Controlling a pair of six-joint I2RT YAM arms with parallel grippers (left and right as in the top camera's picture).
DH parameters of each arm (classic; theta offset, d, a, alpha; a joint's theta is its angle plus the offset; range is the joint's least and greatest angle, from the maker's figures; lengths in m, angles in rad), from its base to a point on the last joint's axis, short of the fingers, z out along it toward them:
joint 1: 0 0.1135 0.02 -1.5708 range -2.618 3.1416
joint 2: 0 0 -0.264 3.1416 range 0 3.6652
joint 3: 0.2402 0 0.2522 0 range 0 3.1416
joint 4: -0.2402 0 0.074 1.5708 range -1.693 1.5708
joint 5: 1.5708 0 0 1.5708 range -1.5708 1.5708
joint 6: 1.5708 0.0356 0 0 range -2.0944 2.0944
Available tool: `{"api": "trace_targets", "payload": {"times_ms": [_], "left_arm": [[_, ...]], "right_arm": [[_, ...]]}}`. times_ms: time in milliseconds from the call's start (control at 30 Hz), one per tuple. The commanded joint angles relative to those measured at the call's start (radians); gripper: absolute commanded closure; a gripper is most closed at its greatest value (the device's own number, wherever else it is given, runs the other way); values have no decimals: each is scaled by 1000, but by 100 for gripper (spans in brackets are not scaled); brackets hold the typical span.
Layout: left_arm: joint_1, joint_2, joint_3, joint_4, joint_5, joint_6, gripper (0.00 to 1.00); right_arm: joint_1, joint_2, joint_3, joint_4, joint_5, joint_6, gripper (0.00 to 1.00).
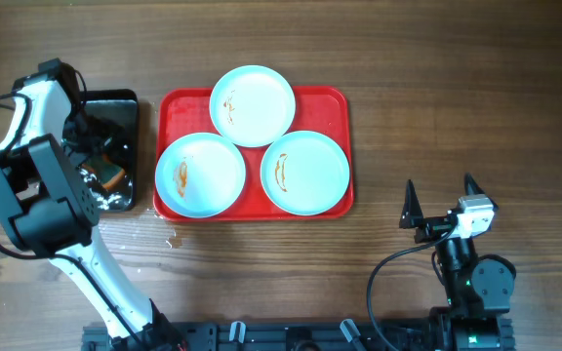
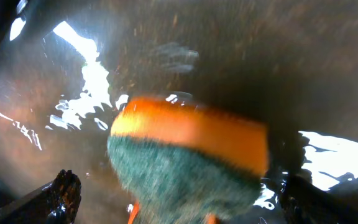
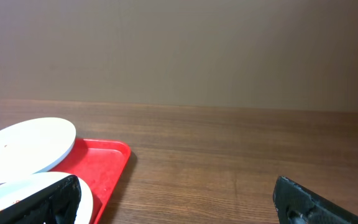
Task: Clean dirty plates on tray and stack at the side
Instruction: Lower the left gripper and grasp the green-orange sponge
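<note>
Where the lower right of the overhead view is reached, the right gripper is seen above the bare wooden table, its two dark fingers spread apart and nothing held between them. It is kept well apart from the tray, which is laid flat at the centre of the frame. On the tray's lower half the lower-left plate and the lower-right plate are set just beside each other, each marked with a small brown-orange smear. Above and between them the upper plate is placed, also smeared, its rim carried past the tray's upper edge. Whether it rests on the other two cannot be told.

At the upper left, just beside the tray, a black pan is found with the left arm bent over it. In the left wrist view the left gripper is shown with its fingers apart, an orange and green sponge lying between them on the wet, shining pan floor, not yet clamped.
</note>
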Motion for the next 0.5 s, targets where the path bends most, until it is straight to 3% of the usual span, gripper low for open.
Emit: {"api": "trace_targets", "payload": {"times_ms": [0,33,133,200,233,267,333,367,433,467], "left_arm": [[3,19,0,49,-62,1,0],[3,19,0,59,-62,2,1],[3,19,-4,98,-62,2,42],[3,19,-18,118,-70,5,64],[3,19,-27,124,-82,5,88],[3,19,-32,126,-97,5,96],[3,19,-33,121,-100,5,96],[3,16,-32,110,-100,5,80],[3,10,-26,85,-100,5,0],[3,9,-16,67,-100,5,0]], "right_arm": [[-5,-6,-1,3,6,-17,0],[-5,-6,-1,3,6,-17,0],[-5,-6,-1,3,6,-17,0],[-5,-6,-1,3,6,-17,0],[-5,-6,-1,3,6,-17,0],[-5,-6,-1,3,6,-17,0],[-5,-6,-1,3,6,-17,0],[-5,-6,-1,3,6,-17,0],[-5,-6,-1,3,6,-17,0],[-5,-6,-1,3,6,-17,0]]}}
